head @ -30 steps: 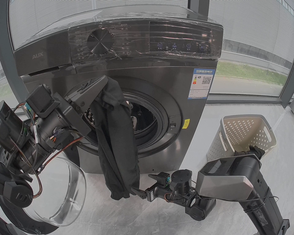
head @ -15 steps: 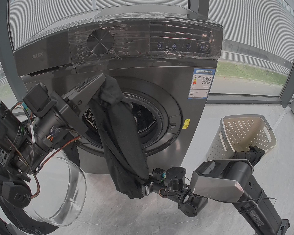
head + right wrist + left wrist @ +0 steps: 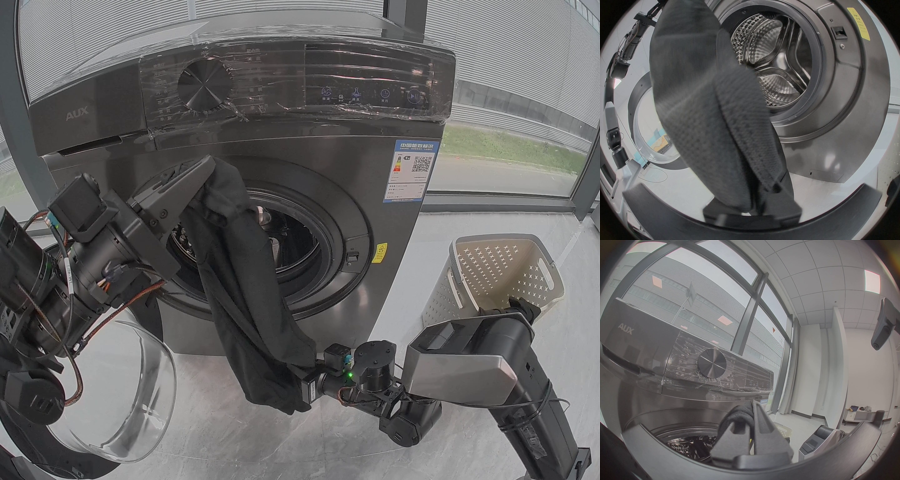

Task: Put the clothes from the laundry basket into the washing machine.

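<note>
Our right gripper [image 3: 304, 389] is clenched on the lower end of the limp black fabric garment [image 3: 250, 294]. Left gripper [image 3: 201, 174] pinches its top, spreading it for feeding, we judge. Just beyond both jaws: open drum [image 3: 294, 240] of the grey steel washing machine [image 3: 400, 250].

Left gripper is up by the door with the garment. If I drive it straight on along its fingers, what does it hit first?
Likely the washing machine's front panel just above the drum opening. The left gripper, shut on the black garment, points up over that opening. Depth is unclear.
</note>
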